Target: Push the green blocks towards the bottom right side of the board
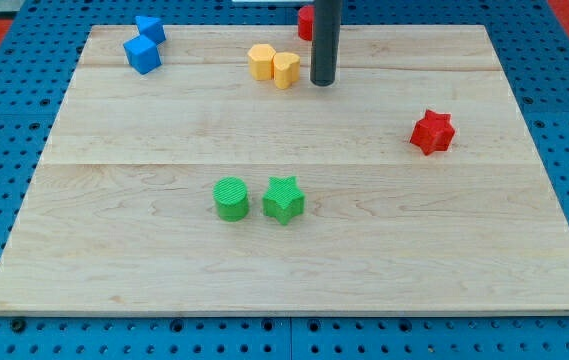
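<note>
A green cylinder block [231, 198] and a green star block [283, 199] sit side by side, a small gap between them, a little left of the board's middle in the lower half. My tip [323, 82] is near the view's top, just right of the yellow blocks, far above the green blocks and slightly to their right. It touches no block.
Two yellow blocks [272, 64] sit together near the top centre. Two blue blocks [144, 45] sit at the top left. A red star block [432, 132] is at the right. A red block [307, 22] is partly hidden behind the rod. The wooden board [464, 250] lies on blue pegboard.
</note>
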Controlling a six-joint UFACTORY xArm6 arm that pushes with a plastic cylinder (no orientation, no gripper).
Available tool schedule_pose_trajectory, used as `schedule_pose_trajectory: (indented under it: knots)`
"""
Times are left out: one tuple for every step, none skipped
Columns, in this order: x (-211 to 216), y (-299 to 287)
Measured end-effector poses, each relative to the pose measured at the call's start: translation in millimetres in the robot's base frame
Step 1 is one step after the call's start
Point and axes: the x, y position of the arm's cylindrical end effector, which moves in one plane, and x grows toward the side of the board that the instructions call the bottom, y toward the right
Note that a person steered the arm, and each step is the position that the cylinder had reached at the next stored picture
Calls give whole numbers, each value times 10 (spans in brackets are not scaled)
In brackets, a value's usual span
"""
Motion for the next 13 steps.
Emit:
schedule_pose_trajectory:
  knots:
    - [221,-70]
    - [339,-76]
    - [424,-92]
    - [386,-158]
    - [386,-159]
    - [386,-159]
    - [698,-637]
    - [1034,-1659]
    - [1035,-2619]
    - [1035,-2860]
    - [1197,-2801]
    - [1516,-2202]
    - [1626,-1600]
